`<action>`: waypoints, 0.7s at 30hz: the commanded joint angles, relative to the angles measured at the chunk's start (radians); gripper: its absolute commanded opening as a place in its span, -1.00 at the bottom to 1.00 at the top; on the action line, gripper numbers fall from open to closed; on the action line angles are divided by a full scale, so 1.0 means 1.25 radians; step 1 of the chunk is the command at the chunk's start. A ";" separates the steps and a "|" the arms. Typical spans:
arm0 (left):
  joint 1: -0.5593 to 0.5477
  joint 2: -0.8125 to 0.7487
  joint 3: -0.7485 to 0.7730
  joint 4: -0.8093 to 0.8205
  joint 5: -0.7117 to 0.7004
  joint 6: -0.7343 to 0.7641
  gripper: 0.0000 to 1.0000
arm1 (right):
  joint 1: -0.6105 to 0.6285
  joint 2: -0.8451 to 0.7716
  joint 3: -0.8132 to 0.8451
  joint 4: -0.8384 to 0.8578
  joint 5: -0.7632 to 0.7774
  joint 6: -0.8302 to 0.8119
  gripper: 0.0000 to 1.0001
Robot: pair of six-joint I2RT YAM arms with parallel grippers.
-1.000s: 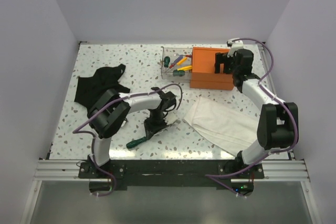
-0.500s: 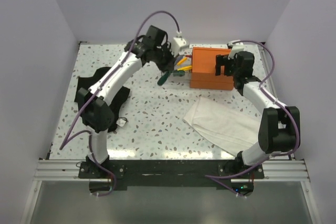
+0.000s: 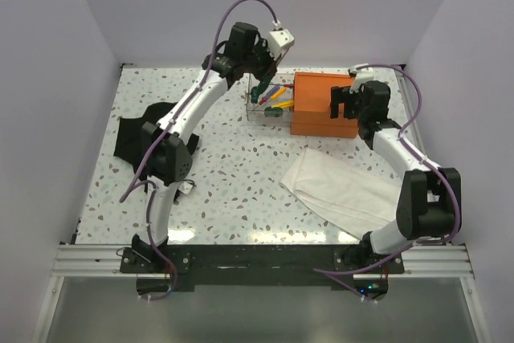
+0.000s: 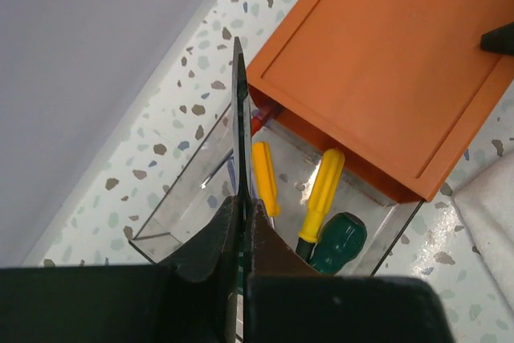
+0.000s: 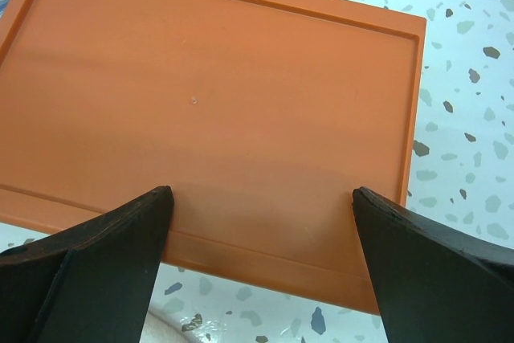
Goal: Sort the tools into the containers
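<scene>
I log the orange box (image 5: 209, 118) as smooth matt plastic, its drawer (image 4: 173, 218) clear glossy plastic, yellow handles (image 4: 323, 190) shiny plastic, green screwdriver (image 4: 239, 118) shaft dark metal, white cloth (image 3: 337, 186) soft matt, tabletop (image 3: 217, 190) speckled, glossy

Robot-lab test cell. Closed in on three sides by plain white walls (image 3: 265, 6); speckled tabletop (image 3: 233, 190); aluminium extrusion rail (image 3: 88, 261) at near edge, cabled arms bolted on.

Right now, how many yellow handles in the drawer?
2, both in the drawer: one yellow handle at its middle, the other beside the green handle. Left gripper and its screwdriver may hide more.
</scene>
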 commanded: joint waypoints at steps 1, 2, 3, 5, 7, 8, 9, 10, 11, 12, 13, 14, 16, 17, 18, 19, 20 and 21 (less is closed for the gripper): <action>-0.003 -0.015 -0.005 0.020 -0.028 -0.012 -1.00 | 0.000 0.027 -0.059 -0.202 0.033 -0.058 0.97; -0.003 -0.020 -0.011 0.003 -0.033 -0.010 -1.00 | 0.000 0.024 -0.060 -0.199 0.033 -0.058 0.97; -0.003 -0.032 -0.033 -0.001 -0.034 -0.007 -1.00 | -0.001 0.024 -0.064 -0.198 0.033 -0.058 0.97; -0.004 -0.043 -0.065 -0.014 -0.027 0.001 -1.00 | -0.001 0.026 -0.066 -0.193 0.031 -0.058 0.97; -0.006 -0.048 -0.069 -0.030 -0.025 0.001 -1.00 | 0.000 0.028 -0.069 -0.191 0.029 -0.055 0.97; -0.008 -0.043 -0.069 -0.049 -0.026 -0.001 -1.00 | -0.001 0.031 -0.069 -0.189 0.028 -0.054 0.97; -0.009 -0.042 -0.070 -0.057 -0.028 -0.004 -1.00 | -0.001 0.032 -0.066 -0.189 0.028 -0.053 0.97; -0.011 -0.041 -0.069 -0.065 -0.032 -0.009 -0.89 | 0.000 0.033 -0.064 -0.191 0.028 -0.053 0.97; -0.012 -0.042 -0.070 -0.067 -0.048 -0.018 -0.37 | -0.001 0.035 -0.063 -0.191 0.027 -0.053 0.97; -0.012 -0.047 -0.073 -0.064 -0.059 -0.040 -0.21 | 0.000 0.038 -0.059 -0.192 0.028 -0.053 0.97; -0.012 -0.051 -0.074 -0.056 -0.070 -0.046 0.01 | 0.000 0.038 -0.058 -0.192 0.029 -0.054 0.97; -0.012 -0.059 -0.069 -0.037 -0.094 -0.051 0.08 | 0.000 0.038 -0.055 -0.193 0.029 -0.054 0.97; -0.012 -0.065 -0.053 -0.009 -0.118 -0.051 0.17 | 0.000 0.042 -0.056 -0.195 0.029 -0.055 0.97; -0.011 -0.068 -0.031 0.000 -0.124 -0.052 0.19 | 0.000 0.042 -0.058 -0.195 0.028 -0.055 0.97; -0.011 -0.070 -0.020 0.010 -0.130 -0.056 0.21 | -0.001 0.042 -0.058 -0.194 0.027 -0.055 0.97; -0.011 -0.075 -0.010 0.037 -0.153 -0.061 0.22 | -0.001 0.040 -0.059 -0.194 0.026 -0.054 0.97; -0.011 -0.091 -0.012 0.054 -0.166 -0.073 0.22 | 0.000 0.042 -0.060 -0.194 0.025 -0.053 0.97; -0.009 -0.100 -0.015 0.070 -0.178 -0.080 0.22 | -0.001 0.042 -0.060 -0.193 0.025 -0.053 0.97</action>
